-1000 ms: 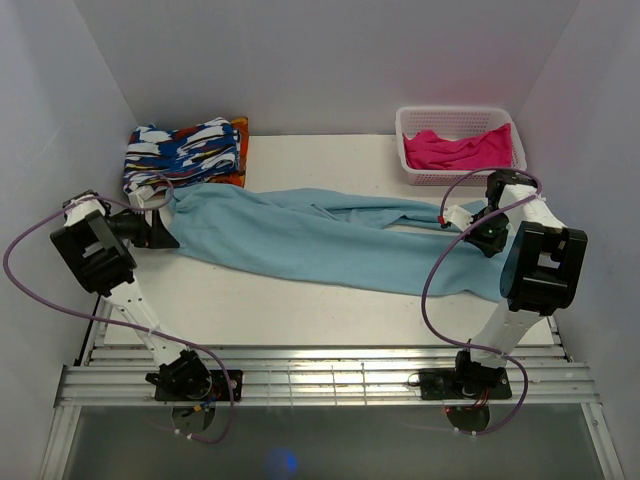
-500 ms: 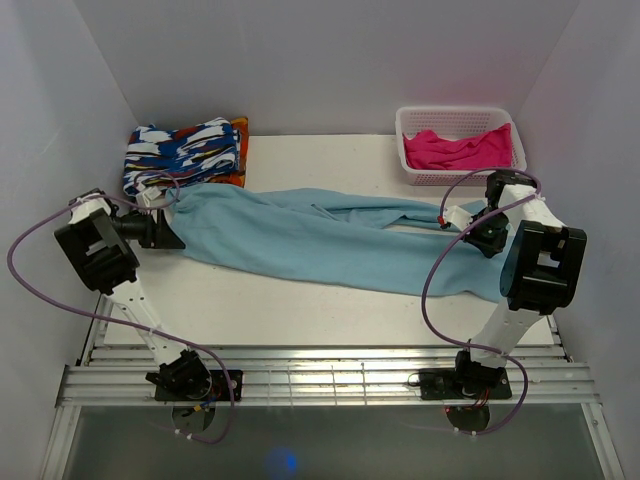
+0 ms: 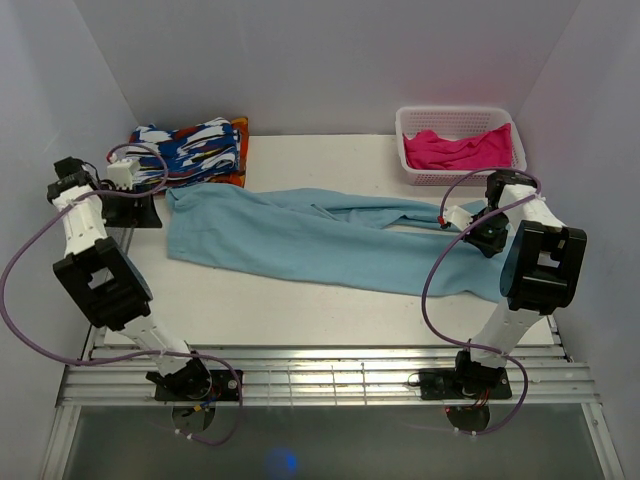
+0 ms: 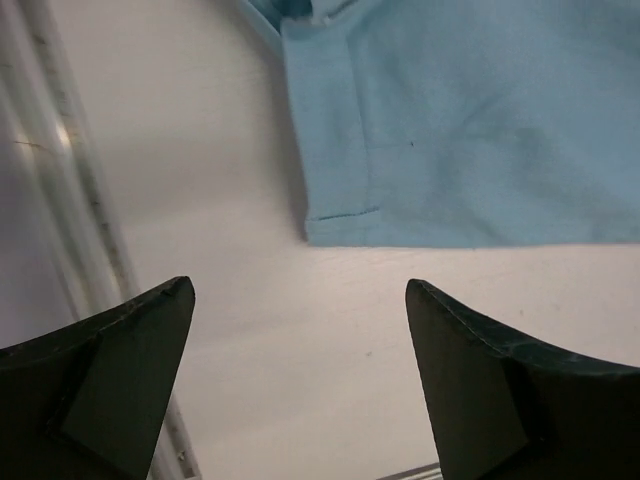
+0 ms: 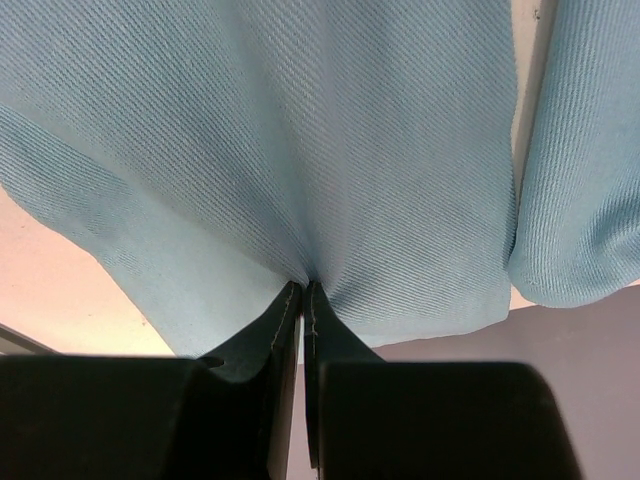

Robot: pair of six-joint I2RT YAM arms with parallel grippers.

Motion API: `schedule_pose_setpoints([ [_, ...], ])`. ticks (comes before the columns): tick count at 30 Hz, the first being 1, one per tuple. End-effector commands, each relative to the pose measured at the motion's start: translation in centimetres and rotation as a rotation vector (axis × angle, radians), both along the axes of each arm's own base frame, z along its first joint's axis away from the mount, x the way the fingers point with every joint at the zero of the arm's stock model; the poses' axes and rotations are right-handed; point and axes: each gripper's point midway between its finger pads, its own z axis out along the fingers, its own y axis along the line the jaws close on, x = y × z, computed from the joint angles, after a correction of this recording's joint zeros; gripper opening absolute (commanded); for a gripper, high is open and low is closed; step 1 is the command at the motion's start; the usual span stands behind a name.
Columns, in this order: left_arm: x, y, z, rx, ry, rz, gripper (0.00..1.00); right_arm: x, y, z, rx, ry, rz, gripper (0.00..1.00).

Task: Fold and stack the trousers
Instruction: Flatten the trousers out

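trousers point(image 3: 320, 240) flat across the desk point(image 3: 250, 300), waist left | left hand point(image 4: 297, 290) apart, empty, beside waist corner | right hand point(image 5: 302, 290) clamped on leg cloth (thin pinch) | risk — pulling from the right alone drags the free waist askew, or the pinch slips

White links point(image 3: 80, 215), black joints point(image 3: 543, 265), purple cables point(image 3: 424, 290), black end effector fingers point(image 4: 110, 370)

The trousers point(image 3: 300, 238) are plain light blue. The folded cloth point(image 3: 185, 152) has a blue-white-orange print. The basket point(image 3: 450, 177) is white, its garment point(image 3: 460, 150) bright pink. The tabletop point(image 3: 250, 300) is off-white.
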Motion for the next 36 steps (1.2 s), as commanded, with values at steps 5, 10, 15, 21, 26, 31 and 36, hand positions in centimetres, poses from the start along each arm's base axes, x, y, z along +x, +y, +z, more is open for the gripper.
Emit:
schedule_pose_setpoints([
  [5, 2.7, 1.1, 14.1, 0.127, -0.345, 0.218, 0.98, 0.1, -0.2, 1.7, -0.007, -0.034, 0.005, 0.08],
  [10, 1.9, -3.0, 14.8, -0.039, -0.298, 0.098, 0.56, 0.5, -0.1, 2.2, -0.002, -0.048, -0.001, 0.08],
  [15, 1.1, -4.4, 10.9, -0.184, -0.123, 0.057, 0.0, 0.1, 0.0, 2.0, 0.002, -0.042, 0.001, 0.08],
  [21, -0.8, -3.6, 5.2, -0.109, -0.049, 0.054, 0.73, -0.4, 0.4, 1.5, 0.018, -0.032, 0.005, 0.08],
  [26, -1.0, -3.3, 1.2, -0.062, -0.077, 0.019, 0.87, -0.8, 0.5, 0.8, 0.02, -0.021, 0.003, 0.08],
  [31, -1.1, -3.2, -3.0, -0.09, -0.047, 0.001, 0.89, -1.1, 0.6, 0.4, 0.022, -0.009, 0.0, 0.08],
  [36, 0.1, -2.8, -5.0, -0.095, -0.065, -0.004, 0.9, -1.3, 0.6, 0.1, 0.024, 0.001, 0.001, 0.08],
])
